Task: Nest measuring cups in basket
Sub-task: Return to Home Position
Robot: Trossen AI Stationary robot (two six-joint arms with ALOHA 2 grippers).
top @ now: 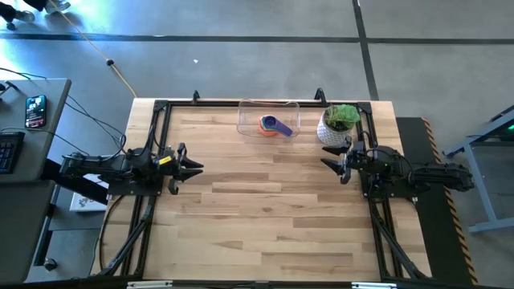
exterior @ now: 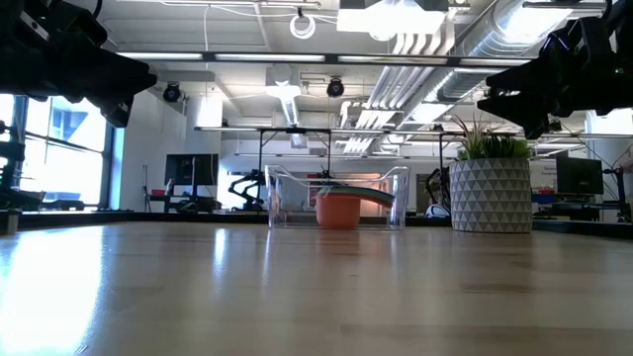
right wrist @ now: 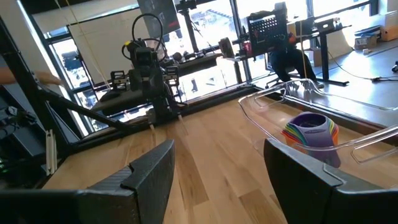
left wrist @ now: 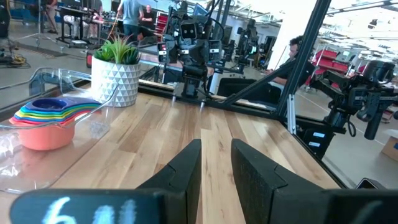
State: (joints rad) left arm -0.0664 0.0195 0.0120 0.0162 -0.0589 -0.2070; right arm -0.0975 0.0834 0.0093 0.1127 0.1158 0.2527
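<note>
The measuring cups (top: 274, 125) sit nested in one stack, orange at the bottom and purple on top, inside the clear basket (top: 268, 107) at the table's far edge. The stack also shows in the low view (exterior: 339, 206), the left wrist view (left wrist: 46, 121) and the right wrist view (right wrist: 311, 130). My left gripper (top: 197, 166) hovers at the table's left side, open and empty. My right gripper (top: 328, 156) hovers at the right side, open and empty. Both are well clear of the basket.
A white patterned pot with a green plant (top: 337, 124) stands at the far right, beside the basket and close to my right gripper. Bare wooden tabletop (top: 265, 209) stretches between the arms and toward the near edge.
</note>
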